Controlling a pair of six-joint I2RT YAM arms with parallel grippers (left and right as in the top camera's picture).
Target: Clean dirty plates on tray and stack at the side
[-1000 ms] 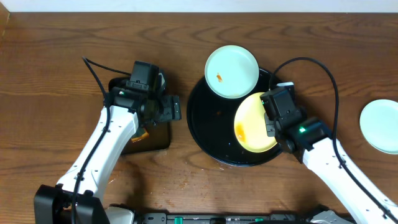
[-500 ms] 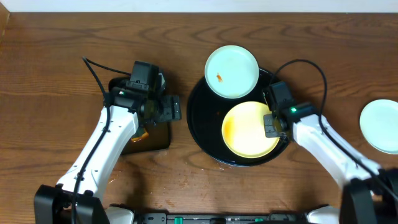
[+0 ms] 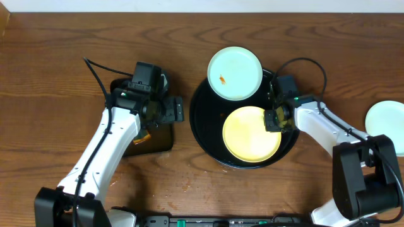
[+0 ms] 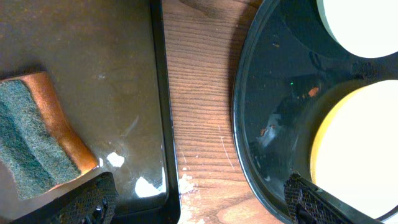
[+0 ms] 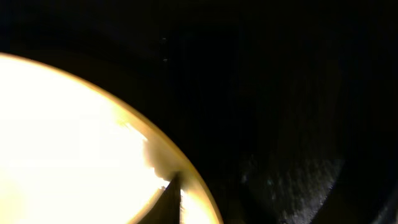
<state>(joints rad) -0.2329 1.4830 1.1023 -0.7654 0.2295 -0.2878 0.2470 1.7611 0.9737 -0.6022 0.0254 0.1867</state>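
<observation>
The large round black tray (image 3: 205,120) holds the pale yellow plate (image 3: 251,133), which lies flat in it. A pale blue-white plate (image 3: 235,72) with a small orange smear rests on the tray's far rim. Another pale plate (image 3: 386,120) sits on the table at the far right. My right gripper (image 3: 273,120) is at the yellow plate's right edge. In the right wrist view its fingers (image 5: 171,202) are slightly open at the plate's rim (image 5: 68,143). My left gripper (image 3: 173,109) hovers open and empty between the two trays, as the left wrist view (image 4: 202,205) also shows.
A smaller black rectangular tray (image 4: 93,62) lies left of the round tray (image 4: 273,93), wet, with a green and orange sponge (image 4: 31,143) in it. A strip of bare wooden table (image 4: 199,93) separates the two trays. Small orange crumbs lie on the round tray's floor.
My right gripper has lowered the yellow plate from a tilted hold to flat in the round tray and shifted it left. The left arm has not moved.
</observation>
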